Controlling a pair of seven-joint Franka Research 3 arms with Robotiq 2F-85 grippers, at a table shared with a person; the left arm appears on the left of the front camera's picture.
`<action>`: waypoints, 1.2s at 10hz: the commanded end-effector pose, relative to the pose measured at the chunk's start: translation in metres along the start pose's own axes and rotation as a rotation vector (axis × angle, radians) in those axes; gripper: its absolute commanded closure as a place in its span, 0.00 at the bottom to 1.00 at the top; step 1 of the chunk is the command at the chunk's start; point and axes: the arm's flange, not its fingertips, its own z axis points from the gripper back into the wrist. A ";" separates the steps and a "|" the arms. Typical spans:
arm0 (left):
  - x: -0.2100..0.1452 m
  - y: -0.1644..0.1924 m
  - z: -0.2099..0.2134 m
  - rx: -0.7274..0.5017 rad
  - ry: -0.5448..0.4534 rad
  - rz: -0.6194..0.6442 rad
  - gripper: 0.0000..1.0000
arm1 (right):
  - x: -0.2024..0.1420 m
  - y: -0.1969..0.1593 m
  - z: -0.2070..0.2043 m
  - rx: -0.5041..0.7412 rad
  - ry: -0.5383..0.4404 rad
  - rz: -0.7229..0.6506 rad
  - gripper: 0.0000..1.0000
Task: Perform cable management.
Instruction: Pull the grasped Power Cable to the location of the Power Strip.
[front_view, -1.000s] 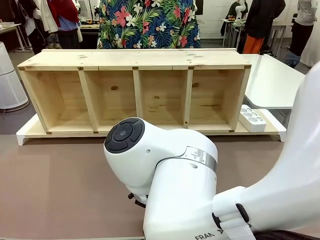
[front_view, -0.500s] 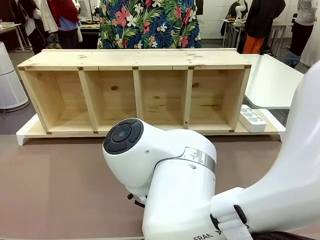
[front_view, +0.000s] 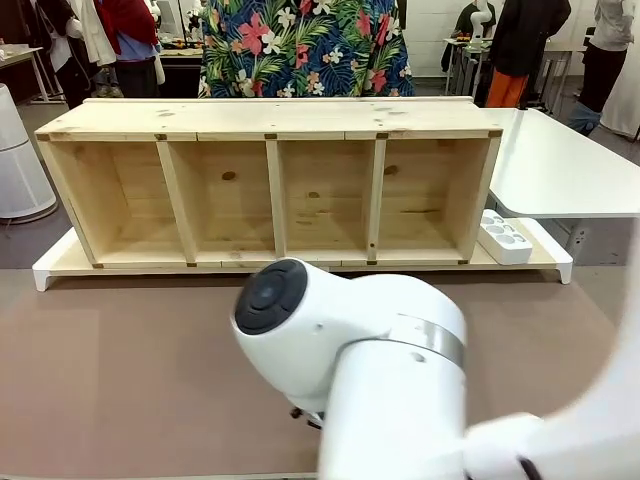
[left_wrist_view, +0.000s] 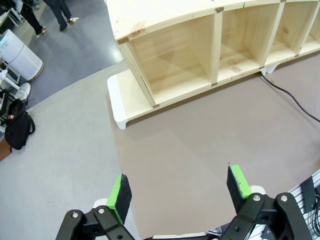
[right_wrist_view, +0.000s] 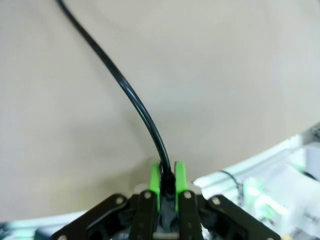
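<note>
Sliding right with the cord (right_wrist_view: 127, 92) pinched

Since a moment ago the right arm (front_view: 400, 390) has slid right. The right gripper (right_wrist_view: 167, 175) pinches the black cord near the worktop's (left_wrist_view: 200, 145) edge. The left gripper (left_wrist_view: 179, 187) hangs above the worktop, fingers spread wide.

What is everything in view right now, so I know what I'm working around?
cable: one, glossy black, over the brown tabletop, clamped in the right gripper
power strip: one, white, on the board by the shelf's right end
shelf: one, pale wood, four open compartments, far side
board: one, pale wood with white ends, under the shelf
tabletop: one, brown, near side
side table: one, white, right of the shelf
person: one, floral shirt, behind the shelf
right arm: one, white, close to the front camera
left gripper: open, above the tabletop
right gripper: shut on the cable
</note>
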 end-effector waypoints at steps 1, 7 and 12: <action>0.000 0.001 0.000 -0.001 -0.001 0.005 0.00 | -0.006 -0.051 0.002 -0.038 0.017 -0.013 0.86; 0.000 0.001 0.000 -0.001 -0.001 0.005 0.00 | 0.026 -0.161 0.001 -0.002 0.008 -0.211 0.86; 0.000 0.001 0.000 -0.001 -0.001 0.005 0.00 | 0.072 -0.259 0.004 0.020 -0.026 -0.400 0.86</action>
